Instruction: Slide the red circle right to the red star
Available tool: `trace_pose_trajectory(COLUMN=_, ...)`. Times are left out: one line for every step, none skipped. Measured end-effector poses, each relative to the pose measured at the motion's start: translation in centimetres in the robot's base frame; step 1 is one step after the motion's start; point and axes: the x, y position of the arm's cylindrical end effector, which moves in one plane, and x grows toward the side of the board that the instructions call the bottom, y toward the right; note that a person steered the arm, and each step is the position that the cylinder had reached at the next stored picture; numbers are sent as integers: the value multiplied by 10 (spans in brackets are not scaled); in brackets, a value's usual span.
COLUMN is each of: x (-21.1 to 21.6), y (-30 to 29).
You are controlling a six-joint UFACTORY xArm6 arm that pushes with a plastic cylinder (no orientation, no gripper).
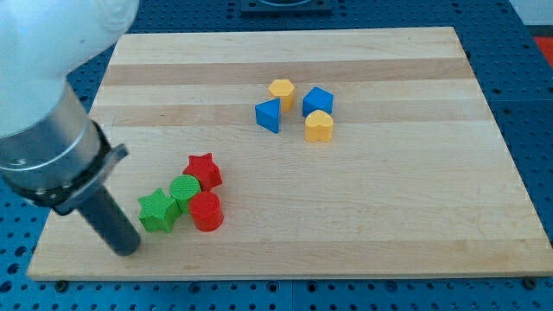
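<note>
The red circle [206, 212] lies near the board's bottom left. The red star [204, 171] lies just above it toward the view's top. A green circle [184, 190] sits between them on the left and touches both. A green star [157, 211] lies left of the red circle. My tip [127, 249] rests on the board to the left of and below the green star, apart from all the blocks.
A group of blocks sits at the upper middle: a yellow hexagon [281, 90], a blue cube [317, 101], a blue triangle [269, 115] and a yellow heart [319, 126]. The wooden board [389, 207] lies on a blue perforated table. My arm's white body fills the view's upper left.
</note>
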Motion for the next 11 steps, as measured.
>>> trace_pose_trajectory(x=-1, y=33)
trace_pose_trajectory(x=-8, y=57)
trace_pose_trajectory(x=-23, y=70)
trace_pose_trajectory(x=-33, y=82)
trace_pose_trajectory(x=-35, y=113)
trace_pose_trajectory(x=-46, y=132)
trace_pose_trajectory(x=-58, y=134)
trace_pose_trajectory(x=-39, y=132)
trace_pose_trajectory(x=-29, y=111)
trace_pose_trajectory(x=-38, y=95)
trace_pose_trajectory(x=-51, y=80)
